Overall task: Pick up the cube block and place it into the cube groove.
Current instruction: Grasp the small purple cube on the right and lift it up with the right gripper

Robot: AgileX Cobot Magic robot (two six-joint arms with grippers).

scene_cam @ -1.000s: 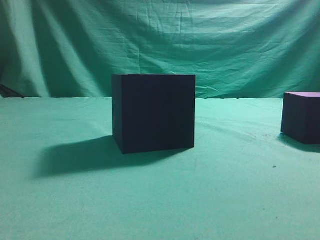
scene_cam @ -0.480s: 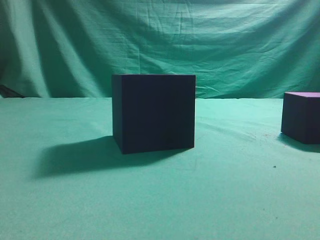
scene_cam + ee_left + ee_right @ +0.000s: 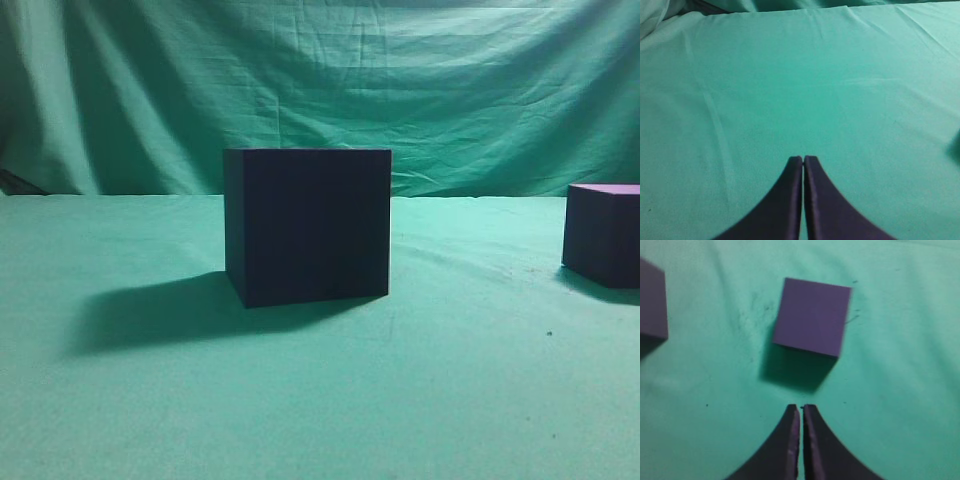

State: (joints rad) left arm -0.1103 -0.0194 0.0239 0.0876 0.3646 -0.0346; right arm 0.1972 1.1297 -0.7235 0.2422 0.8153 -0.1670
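Observation:
The large dark navy-purple box point(image 3: 307, 225) stands in the middle of the green cloth in the exterior view; its top opening, the cube groove, is hidden from this low angle. A corner of the box shows at the left edge of the right wrist view point(image 3: 651, 300). The small purple cube block point(image 3: 603, 235) sits at the right edge of the exterior view and lies ahead of my right gripper point(image 3: 800, 407) in the right wrist view point(image 3: 812, 322). The right gripper is shut and empty, apart from the block. My left gripper point(image 3: 803, 159) is shut and empty over bare cloth.
A green cloth point(image 3: 320, 400) covers the table and a wrinkled green backdrop point(image 3: 320, 90) hangs behind. Neither arm shows in the exterior view. The box casts a shadow to its left.

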